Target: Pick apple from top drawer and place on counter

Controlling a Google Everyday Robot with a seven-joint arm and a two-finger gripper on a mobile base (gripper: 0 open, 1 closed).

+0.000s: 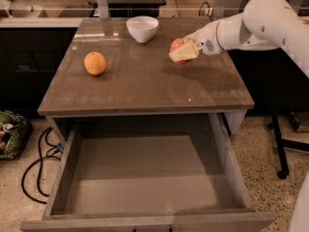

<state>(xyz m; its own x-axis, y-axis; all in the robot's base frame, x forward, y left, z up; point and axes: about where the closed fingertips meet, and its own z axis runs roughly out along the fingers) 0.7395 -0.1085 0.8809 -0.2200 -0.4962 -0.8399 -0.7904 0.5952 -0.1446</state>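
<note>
The red apple (175, 45) is held in my gripper (182, 50), whose pale fingers are shut around it, above the right back part of the counter (145, 86). My white arm reaches in from the right. The top drawer (145, 178) is pulled wide open below the counter's front edge, and its flat bottom is bare.
A plain orange fruit (94, 63) sits on the counter's left side. A white bowl (142, 28) stands at the counter's back middle. Black cables (36, 163) lie on the floor at the left. A black stand leg (280, 149) is on the floor at the right.
</note>
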